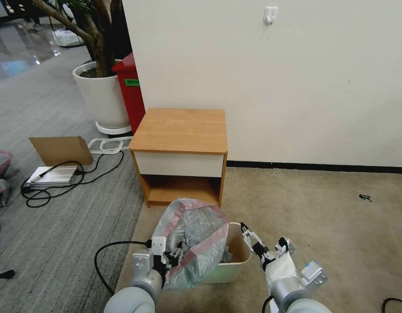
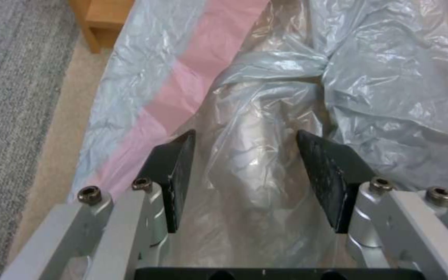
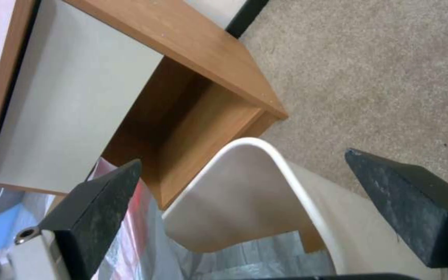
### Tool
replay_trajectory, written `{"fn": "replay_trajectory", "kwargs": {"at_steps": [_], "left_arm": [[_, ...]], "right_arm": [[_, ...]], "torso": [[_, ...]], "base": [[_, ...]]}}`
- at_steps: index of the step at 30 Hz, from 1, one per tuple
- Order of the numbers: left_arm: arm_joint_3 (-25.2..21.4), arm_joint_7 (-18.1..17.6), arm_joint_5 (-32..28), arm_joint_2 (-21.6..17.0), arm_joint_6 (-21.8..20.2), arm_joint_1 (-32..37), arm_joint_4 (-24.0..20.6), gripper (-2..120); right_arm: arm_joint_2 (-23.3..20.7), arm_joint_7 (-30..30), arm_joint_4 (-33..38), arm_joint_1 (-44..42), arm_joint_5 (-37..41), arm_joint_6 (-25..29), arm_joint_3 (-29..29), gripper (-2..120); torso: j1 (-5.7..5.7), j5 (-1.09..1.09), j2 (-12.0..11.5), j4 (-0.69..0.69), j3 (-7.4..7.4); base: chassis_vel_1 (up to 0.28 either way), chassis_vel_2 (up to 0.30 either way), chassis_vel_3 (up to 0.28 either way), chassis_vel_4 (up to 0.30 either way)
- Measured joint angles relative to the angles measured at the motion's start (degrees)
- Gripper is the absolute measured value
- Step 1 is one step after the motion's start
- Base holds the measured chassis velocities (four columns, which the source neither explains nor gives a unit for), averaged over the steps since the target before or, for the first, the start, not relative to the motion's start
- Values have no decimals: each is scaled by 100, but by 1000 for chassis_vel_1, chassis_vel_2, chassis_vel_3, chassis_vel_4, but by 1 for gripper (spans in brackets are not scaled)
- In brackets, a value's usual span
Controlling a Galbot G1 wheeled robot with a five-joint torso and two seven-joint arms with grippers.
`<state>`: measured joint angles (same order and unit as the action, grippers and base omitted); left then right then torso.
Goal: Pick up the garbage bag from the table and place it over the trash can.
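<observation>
Spreading the crinkled translucent grey plastic garbage bag (image 1: 192, 241) with its pink-red band, bunched low in the head frame's centre over the left rim of the small cream-beige rectangular plastic trash can (image 1: 232, 266) before the light-brown wooden nightstand (image 1: 180, 130), looks like the job. In the left wrist frame the left gripper (image 2: 245, 175) has its fingers (image 2: 175, 175) parted around loose film, gripping nothing, so it should close on the band. In the right wrist frame the right gripper (image 3: 265, 210) gapes empty over the bare rim at lower centre, and should keep clear.
</observation>
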<state>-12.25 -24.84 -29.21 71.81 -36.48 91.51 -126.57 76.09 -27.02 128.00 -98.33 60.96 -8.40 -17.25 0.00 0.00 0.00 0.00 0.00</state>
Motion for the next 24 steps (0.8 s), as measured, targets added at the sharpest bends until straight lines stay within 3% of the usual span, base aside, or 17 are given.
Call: {"fn": "replay_trajectory", "kwargs": {"at_steps": [17,21,24], "left_arm": [[234,-237,-133,46,-110,-342,360,52],[302,-245,-135,68,-106,-403,433,46],[325,-269,-127,76,-102,-448,509,31]], "right_arm": [[-17,-7,-155,117,-2,2,-23,100],[-39,-9,-156,159,12,1,-26,100],[-52,-14,-156,224,22,-10,-25,100]], "torso": [[0,0,0,0,0],[0,0,0,0,0],[0,1,0,0,0]], "base": [[0,0,0,0],[0,0,0,0],[0,0,0,0]]}}
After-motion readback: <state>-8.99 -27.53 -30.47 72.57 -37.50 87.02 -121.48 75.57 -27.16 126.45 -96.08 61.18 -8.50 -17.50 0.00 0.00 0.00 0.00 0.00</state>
